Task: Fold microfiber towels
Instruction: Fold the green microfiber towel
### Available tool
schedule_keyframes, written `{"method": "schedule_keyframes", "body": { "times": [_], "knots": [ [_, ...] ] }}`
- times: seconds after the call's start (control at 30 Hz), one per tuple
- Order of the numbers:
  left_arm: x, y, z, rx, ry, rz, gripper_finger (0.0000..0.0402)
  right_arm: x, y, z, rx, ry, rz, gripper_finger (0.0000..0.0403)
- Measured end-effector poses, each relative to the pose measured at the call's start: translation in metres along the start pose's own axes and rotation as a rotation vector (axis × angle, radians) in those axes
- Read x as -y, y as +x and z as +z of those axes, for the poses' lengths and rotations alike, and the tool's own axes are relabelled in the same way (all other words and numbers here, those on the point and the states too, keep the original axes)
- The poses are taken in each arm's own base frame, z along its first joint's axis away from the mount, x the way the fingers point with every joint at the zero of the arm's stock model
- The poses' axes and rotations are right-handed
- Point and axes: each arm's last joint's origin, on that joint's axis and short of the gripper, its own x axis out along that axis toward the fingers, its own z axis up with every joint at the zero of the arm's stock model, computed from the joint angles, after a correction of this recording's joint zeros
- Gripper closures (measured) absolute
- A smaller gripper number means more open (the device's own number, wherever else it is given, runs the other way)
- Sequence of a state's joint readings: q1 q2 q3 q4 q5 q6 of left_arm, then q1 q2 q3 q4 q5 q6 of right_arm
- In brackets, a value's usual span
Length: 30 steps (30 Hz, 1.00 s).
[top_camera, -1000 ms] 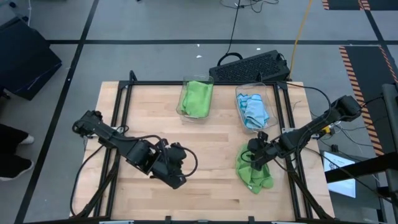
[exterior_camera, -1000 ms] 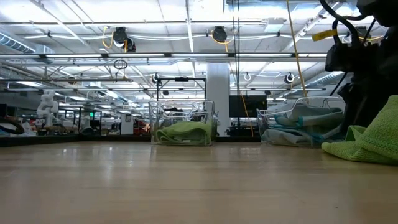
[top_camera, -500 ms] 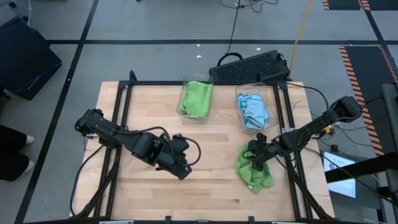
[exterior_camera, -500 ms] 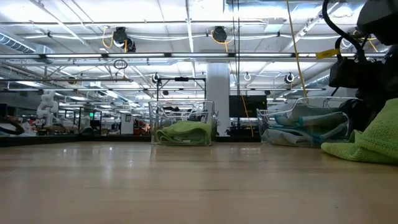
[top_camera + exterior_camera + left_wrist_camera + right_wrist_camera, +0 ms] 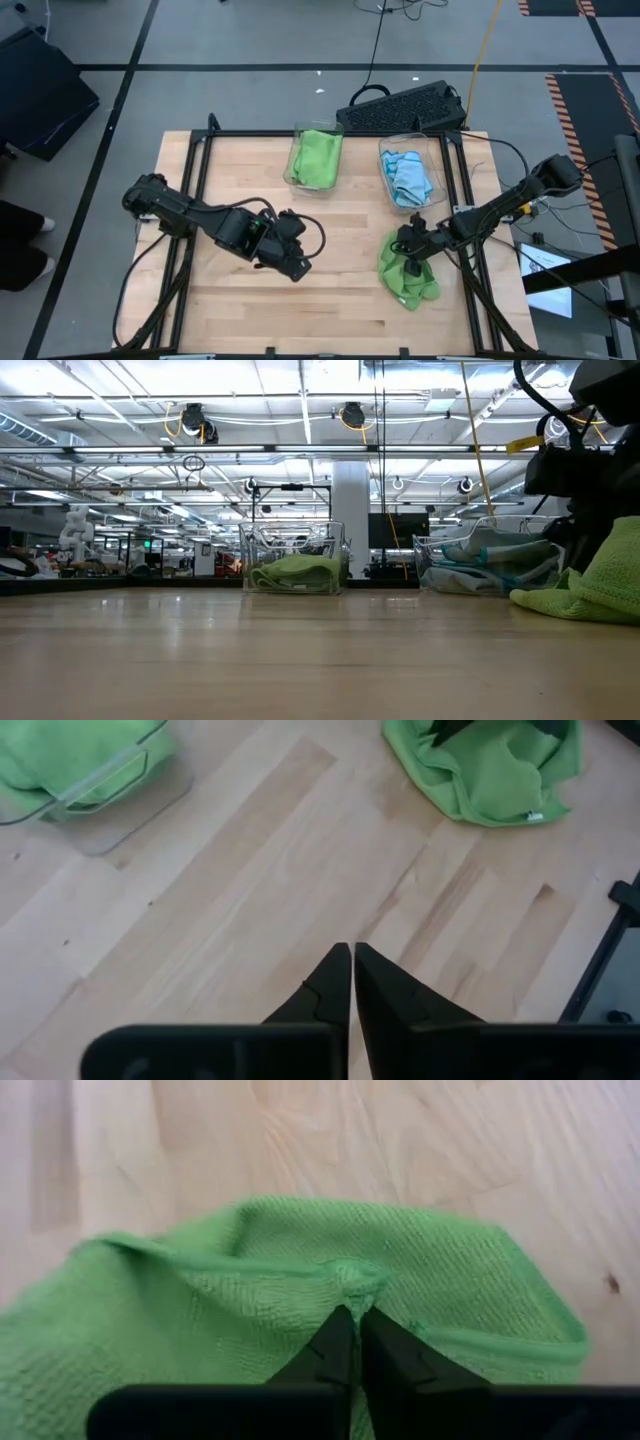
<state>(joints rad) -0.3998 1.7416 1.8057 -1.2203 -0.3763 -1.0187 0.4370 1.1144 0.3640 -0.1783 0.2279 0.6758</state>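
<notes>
A crumpled lime green microfiber towel (image 5: 405,280) lies on the wooden table near its right edge; it also shows in the low view (image 5: 590,585) and the left wrist view (image 5: 490,770). My right gripper (image 5: 409,260) stands over the towel's far part, shut on it (image 5: 352,1320). My left gripper (image 5: 300,268) hovers over bare wood near the table's middle, shut with nothing between its fingers (image 5: 352,955). More towels lie in two clear bins at the far side. My right gripper pinches a small raised pucker of the green towel's upper surface (image 5: 350,1280) between its two fingertips. The fingers come slanting down from the table's right side. The cloth is drawn up into a ridge at the fingertips, and the rest of the towel lies slack on the table.
A clear bin with a green towel (image 5: 317,158) and a clear bin with light blue towels (image 5: 405,178) stand at the far edge. A black case (image 5: 400,105) lies beyond them. Bare wood stretches between the two grippers and toward the near edge.
My left gripper has gone a little toward the table's far edge, still shut. The green towel stays on the table under my right gripper.
</notes>
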Motion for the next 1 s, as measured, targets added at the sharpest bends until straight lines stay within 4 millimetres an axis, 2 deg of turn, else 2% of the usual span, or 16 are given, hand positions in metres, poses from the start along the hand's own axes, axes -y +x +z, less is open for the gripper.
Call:
{"method": "schedule_keyframes", "body": {
  "times": [0.17, 0.3, 0.47, 0.6, 0.8, 1.0],
  "knots": [
    [-0.003, 0.002, 0.004, 0.003, 0.000, 0.008, 0.0378, -0.006, -0.010, 0.011, 0.063, -0.011, 0.045, 0.0395],
    [-0.004, 0.003, 0.006, 0.005, 0.035, 0.012, 0.0378, -0.014, -0.026, 0.028, 0.150, -0.031, 0.105, 0.0398],
    [-0.005, 0.005, 0.014, 0.032, 0.022, -0.008, 0.0377, -0.021, -0.050, 0.058, 0.273, -0.023, 0.153, 0.0400],
    [0.001, 0.005, 0.025, 0.117, 0.007, -0.079, 0.0367, -0.026, -0.070, 0.089, 0.386, -0.077, 0.154, 0.0400],
    [0.011, 0.001, 0.048, 0.330, 0.034, -0.173, 0.0282, -0.029, -0.089, 0.132, 0.522, -0.188, 0.105, 0.0401],
    [0.011, 0.002, 0.068, 0.466, 0.149, -0.177, 0.0194, -0.031, -0.090, 0.156, 0.545, -0.246, 0.058, 0.0402]
  ]
}}
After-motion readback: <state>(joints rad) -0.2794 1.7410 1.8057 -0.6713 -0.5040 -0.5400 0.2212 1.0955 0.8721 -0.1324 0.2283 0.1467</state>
